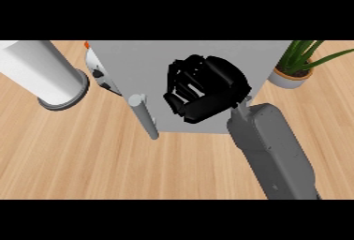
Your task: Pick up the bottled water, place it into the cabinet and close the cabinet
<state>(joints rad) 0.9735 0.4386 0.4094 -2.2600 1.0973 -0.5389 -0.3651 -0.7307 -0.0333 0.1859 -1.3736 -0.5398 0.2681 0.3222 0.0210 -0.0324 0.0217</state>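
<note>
One right hand [204, 91] hangs over the grey cabinet [138, 61], fingers curled; whether they grasp anything cannot be told. A paper towel roll [38, 70] and potted plant [297, 65] stand on the worktop [83, 159].

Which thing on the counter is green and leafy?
The potted plant at the counter's far right corner. The big white roll at the left and the grey cabinet have no leaves.

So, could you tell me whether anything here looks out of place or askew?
Nothing looks spilled or damaged. The right hand is over the grey cabinet, fingers curled, and the handle sticks out at its left edge. A white cylinder stands upright at left and a plant at right. No bottle can be made out.
</note>
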